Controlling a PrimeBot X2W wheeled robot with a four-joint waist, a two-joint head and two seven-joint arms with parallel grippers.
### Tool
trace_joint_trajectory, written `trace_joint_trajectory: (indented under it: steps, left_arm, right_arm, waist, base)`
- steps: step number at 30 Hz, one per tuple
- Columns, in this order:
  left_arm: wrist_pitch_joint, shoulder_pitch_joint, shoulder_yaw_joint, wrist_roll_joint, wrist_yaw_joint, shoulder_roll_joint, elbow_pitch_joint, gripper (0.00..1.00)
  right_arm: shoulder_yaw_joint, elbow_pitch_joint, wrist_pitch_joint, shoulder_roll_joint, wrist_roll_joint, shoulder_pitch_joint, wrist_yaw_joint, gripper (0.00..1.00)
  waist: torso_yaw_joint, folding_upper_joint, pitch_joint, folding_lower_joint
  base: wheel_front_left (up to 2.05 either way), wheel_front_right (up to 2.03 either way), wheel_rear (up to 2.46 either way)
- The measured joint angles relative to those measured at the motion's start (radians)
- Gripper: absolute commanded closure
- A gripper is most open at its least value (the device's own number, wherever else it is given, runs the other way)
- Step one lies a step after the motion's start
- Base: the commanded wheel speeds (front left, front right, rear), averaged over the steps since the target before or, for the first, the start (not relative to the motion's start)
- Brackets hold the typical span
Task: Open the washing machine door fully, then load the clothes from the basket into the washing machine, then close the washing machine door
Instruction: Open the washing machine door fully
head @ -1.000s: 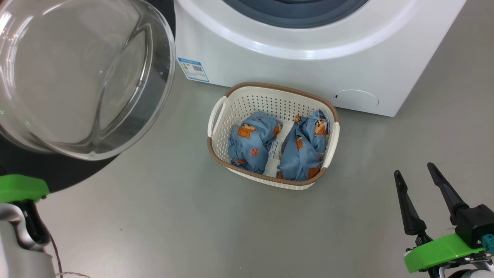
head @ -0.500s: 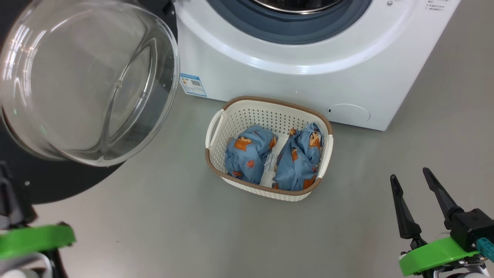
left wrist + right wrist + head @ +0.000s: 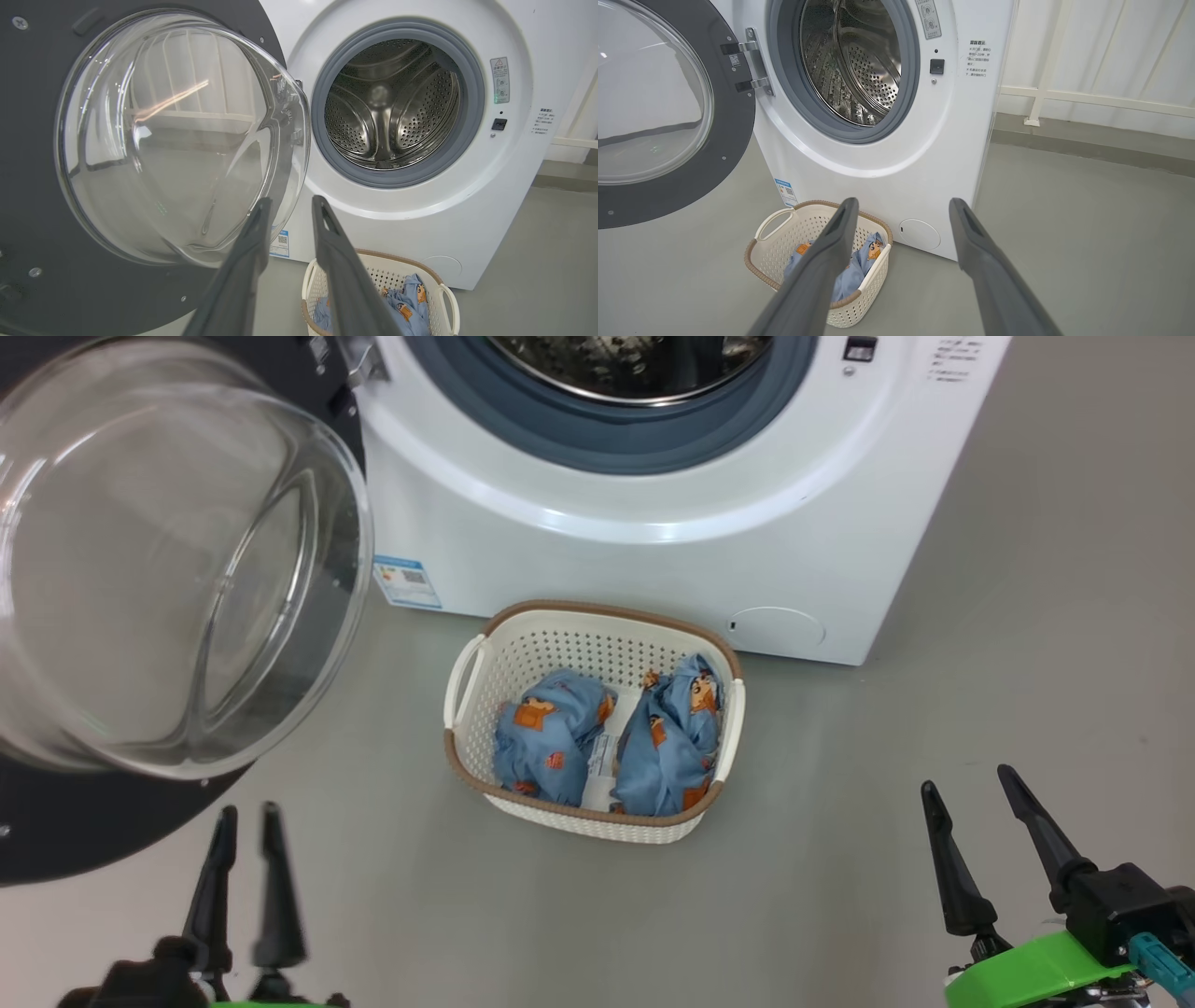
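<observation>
A: left gripper [image 3: 248, 810] just came off the washing machine door [image 3: 168, 588], fingers slightly apart, empty. It's swung wide at 9 o'clock.
B: right gripper [image 3: 967, 779] gapes empty. So clothes [image 3: 667, 737] next, in the basket [image 3: 560, 653] at 6 o'clock.

Right of the basket [image 3: 560, 653], the right gripper [image 3: 966, 778] has long dark tapered fingers [image 3: 945, 859], a black block [image 3: 1116, 901], a green base [image 3: 1036, 975] and a teal plug [image 3: 1158, 959].
</observation>
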Motion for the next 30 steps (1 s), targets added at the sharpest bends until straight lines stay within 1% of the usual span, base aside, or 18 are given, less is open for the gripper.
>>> trace_joint_trajectory:
  steps: [1, 7, 10, 15, 24, 30]
  left_arm:
    - [0.0, 0.005, -0.015, 0.002, -0.001, 0.0, -0.001, 0.0]
    - [0.0, 0.017, -0.063, 0.011, -0.008, 0.003, 0.028, 0.0]
    - [0.0, 0.017, -0.081, 0.017, -0.022, 0.004, 0.062, 0.0]
    - [0.013, 0.015, -0.108, 0.026, -0.023, 0.005, 0.095, 0.0]
    - [0.024, 0.014, -0.108, 0.025, -0.023, 0.023, 0.141, 0.0]
    - [0.025, 0.011, -0.108, 0.02, -0.023, 0.025, 0.152, 0.0]
  right_arm:
    - [0.0, 0.003, -0.001, 0.0, 0.0, 0.001, 0.0, 0.0]
    - [0.002, 0.003, -0.002, 0.004, -0.001, 0.001, 0.0, 0.0]
    - [0.004, 0.007, -0.01, 0.006, -0.001, 0.002, 0.0, 0.0]
    - [0.006, 0.008, -0.01, 0.012, -0.001, 0.021, 0.0, 0.0]
    - [0.008, -0.006, -0.01, 0.018, 0.0, 0.053, 0.0, 0.0]
    - [0.007, -0.035, -0.004, 0.02, 0.015, 0.09, 0.0, 0.0]
  waist:
    - [-0.007, 0.0, -0.004, 0.0]
    - [-0.048, 0.0, -0.025, 0.0]
    - [-0.071, 0.0, -0.034, 0.0]
    - [-0.114, 0.0, -0.047, 0.0]
    - [-0.186, 0.0, -0.074, 0.0001]
    - [-0.218, 0.0, -0.099, 0.0]
  base:
    - [0.0, 0.0, 0.0]
    - [0.0, 0.0, 0.0]
    - [0.0, 0.0, 0.0]
    - [0.0, 0.0, 0.0]
    - [0.0, 0.0, 0.0]
    - [0.0, 0.0, 0.0]
